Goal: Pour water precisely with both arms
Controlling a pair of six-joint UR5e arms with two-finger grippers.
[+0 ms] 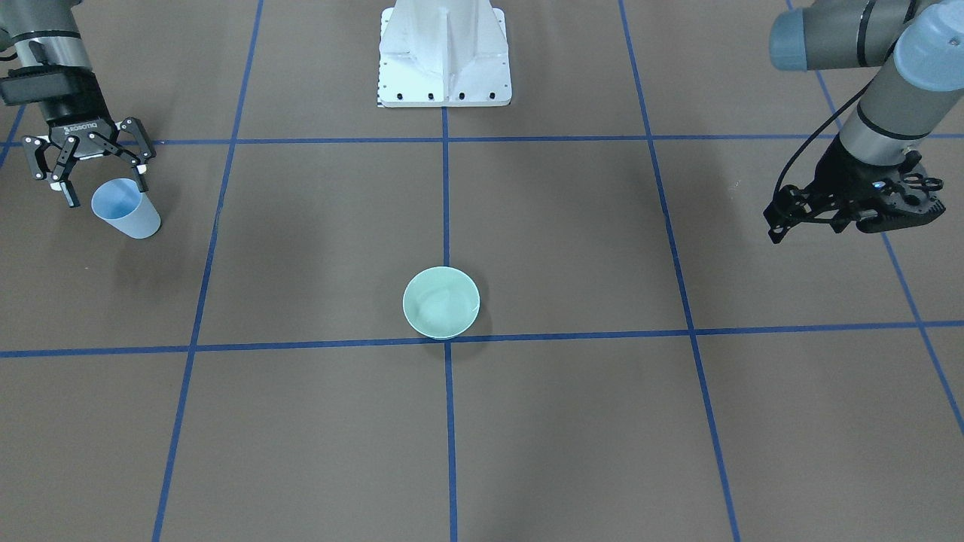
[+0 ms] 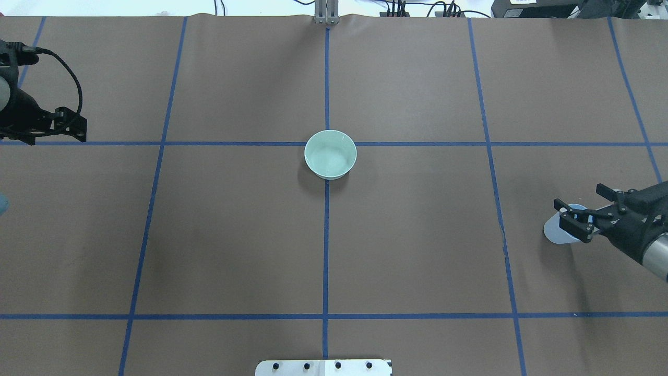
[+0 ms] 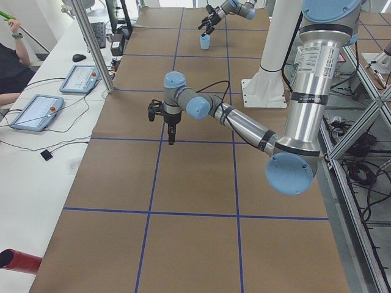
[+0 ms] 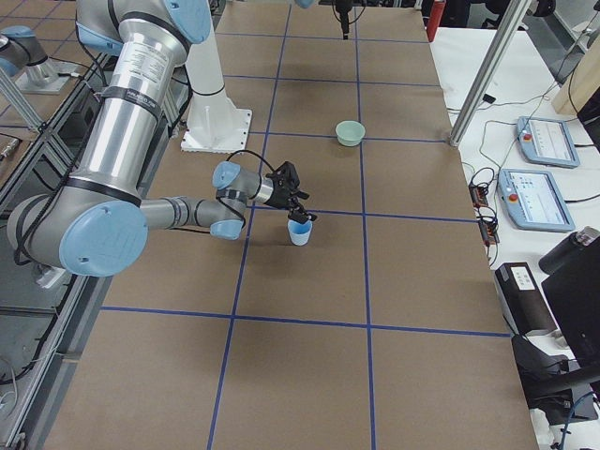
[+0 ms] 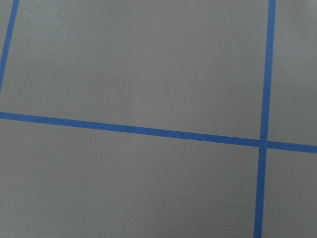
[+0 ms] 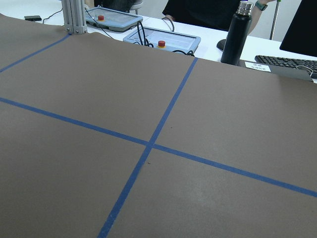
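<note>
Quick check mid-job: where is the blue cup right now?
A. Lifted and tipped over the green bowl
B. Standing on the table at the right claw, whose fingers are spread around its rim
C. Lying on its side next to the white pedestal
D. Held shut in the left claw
B. The blue cup stands upright on the table with the right claw open over its rim; the green bowl sits apart at the centre.

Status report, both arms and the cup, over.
Right gripper open, fingers either side of blue cup. Left gripper empty, out wide. Green bowl centre, path clear.
</note>
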